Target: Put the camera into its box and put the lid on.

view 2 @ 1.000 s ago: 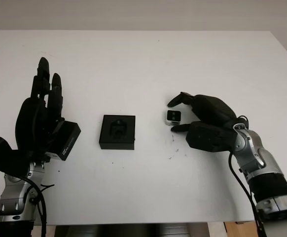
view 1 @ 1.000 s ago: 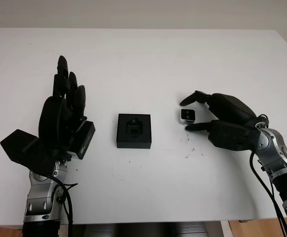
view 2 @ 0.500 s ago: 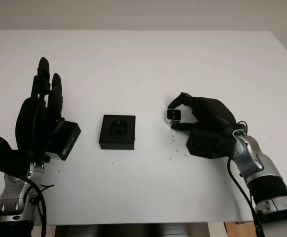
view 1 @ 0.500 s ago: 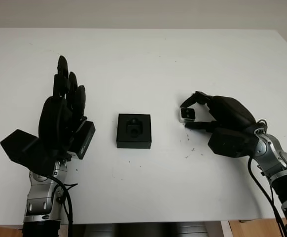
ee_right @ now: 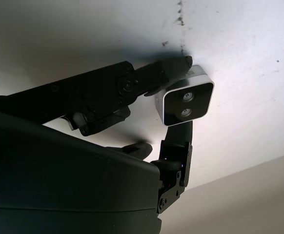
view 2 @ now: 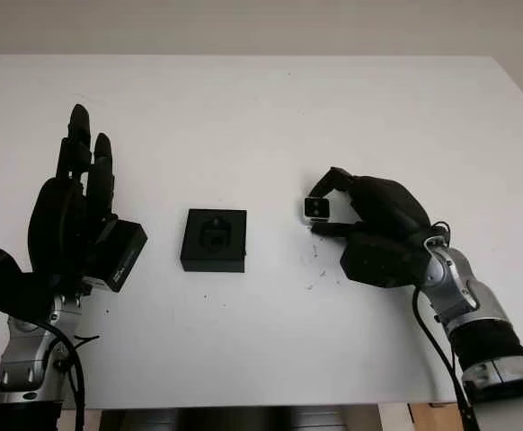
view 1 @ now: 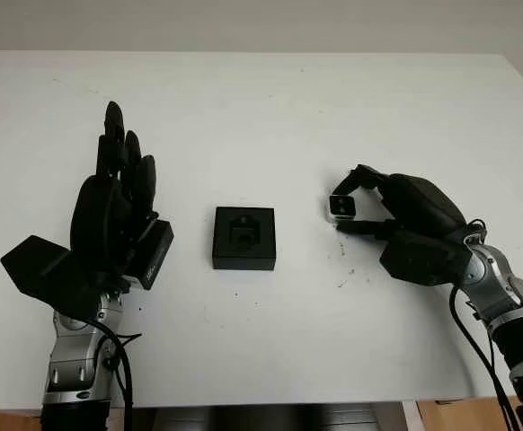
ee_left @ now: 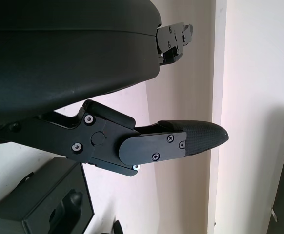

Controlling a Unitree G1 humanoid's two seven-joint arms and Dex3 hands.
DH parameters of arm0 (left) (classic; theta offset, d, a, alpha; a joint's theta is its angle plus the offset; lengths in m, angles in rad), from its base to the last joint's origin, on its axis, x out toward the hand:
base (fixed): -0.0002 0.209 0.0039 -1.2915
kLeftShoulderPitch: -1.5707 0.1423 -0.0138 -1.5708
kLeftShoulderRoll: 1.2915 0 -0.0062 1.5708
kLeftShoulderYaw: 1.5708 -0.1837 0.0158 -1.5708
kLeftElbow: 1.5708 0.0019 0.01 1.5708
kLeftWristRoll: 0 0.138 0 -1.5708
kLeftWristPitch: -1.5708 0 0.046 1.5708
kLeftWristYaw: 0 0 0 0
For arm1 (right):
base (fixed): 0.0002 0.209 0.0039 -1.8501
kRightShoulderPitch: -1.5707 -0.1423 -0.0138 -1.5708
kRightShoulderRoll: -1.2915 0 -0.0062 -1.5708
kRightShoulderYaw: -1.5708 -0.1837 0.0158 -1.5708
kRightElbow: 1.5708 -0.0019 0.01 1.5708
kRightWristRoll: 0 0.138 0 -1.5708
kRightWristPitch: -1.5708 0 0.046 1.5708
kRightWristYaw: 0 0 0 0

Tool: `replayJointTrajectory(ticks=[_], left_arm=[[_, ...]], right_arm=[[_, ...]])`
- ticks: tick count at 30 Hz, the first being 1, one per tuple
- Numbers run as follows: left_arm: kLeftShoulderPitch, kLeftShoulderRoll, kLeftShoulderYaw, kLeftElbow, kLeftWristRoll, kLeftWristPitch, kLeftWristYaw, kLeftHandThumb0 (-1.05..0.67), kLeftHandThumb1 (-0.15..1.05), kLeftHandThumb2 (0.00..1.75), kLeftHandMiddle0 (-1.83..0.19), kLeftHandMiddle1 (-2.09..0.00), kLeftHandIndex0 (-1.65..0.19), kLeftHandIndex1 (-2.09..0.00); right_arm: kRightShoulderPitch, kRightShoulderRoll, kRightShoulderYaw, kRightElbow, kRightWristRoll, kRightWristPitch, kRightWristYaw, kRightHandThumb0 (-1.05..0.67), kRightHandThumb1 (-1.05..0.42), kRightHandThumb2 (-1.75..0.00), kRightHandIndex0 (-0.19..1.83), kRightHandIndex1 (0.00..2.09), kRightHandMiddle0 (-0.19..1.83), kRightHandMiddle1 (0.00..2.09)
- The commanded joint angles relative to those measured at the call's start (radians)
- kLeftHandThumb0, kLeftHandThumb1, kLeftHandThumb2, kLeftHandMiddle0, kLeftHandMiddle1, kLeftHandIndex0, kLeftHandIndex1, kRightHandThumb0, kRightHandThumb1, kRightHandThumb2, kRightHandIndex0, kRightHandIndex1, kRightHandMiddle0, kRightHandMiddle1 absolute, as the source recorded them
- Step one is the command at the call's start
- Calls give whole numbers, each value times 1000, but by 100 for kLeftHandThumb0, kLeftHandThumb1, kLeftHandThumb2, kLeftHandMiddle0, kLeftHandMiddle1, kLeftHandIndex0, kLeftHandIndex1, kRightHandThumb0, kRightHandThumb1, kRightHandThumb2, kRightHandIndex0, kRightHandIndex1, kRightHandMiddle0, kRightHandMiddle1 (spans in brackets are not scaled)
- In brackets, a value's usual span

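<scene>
Camera (view 1: 342, 206) pinched btwn right hand (view 1: 412, 231) fingers (ee_right: 167, 69), right of box (view 1: 244, 237)

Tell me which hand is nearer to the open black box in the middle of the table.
Left. The left hand is raised just beside the box, while the right hand is farther off, its fingers closed on the camera.

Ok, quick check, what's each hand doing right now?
Left hand: open, raised at the table's left beside the lid.
Right hand: shut on the camera, right of the box.
</scene>
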Motion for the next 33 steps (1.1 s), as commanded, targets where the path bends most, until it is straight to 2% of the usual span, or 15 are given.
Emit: replayJointTrajectory(ticks=[1,7,20,29,33], left_arm=[[8,3,-3,-18,4,0,1,-73,105,52,19,0,19,0],[8,-4,-6,-20,10,-1,16,-73,105,51,19,0,19,0],[5,0,-7,-8,6,-12,3,-73,105,51,19,0,19,0],[4,3,-6,-15,1,-2,-1,-73,105,52,19,0,19,0],[6,-3,-9,-18,8,-2,8,-73,105,51,19,0,19,0]], right_arm=[[2,18,-18,-9,20,0,-7,-43,-96,-6,43,17,36,148],[-18,59,-61,-15,108,-15,13,-43,-95,-5,42,18,36,149],[-46,114,-91,-14,149,-7,20,-51,-96,-6,41,18,38,153],[-41,156,-102,-118,262,-9,162,-51,-95,-5,37,15,41,158],[-35,162,-94,-211,294,65,254,-55,-96,-6,35,13,41,160]])
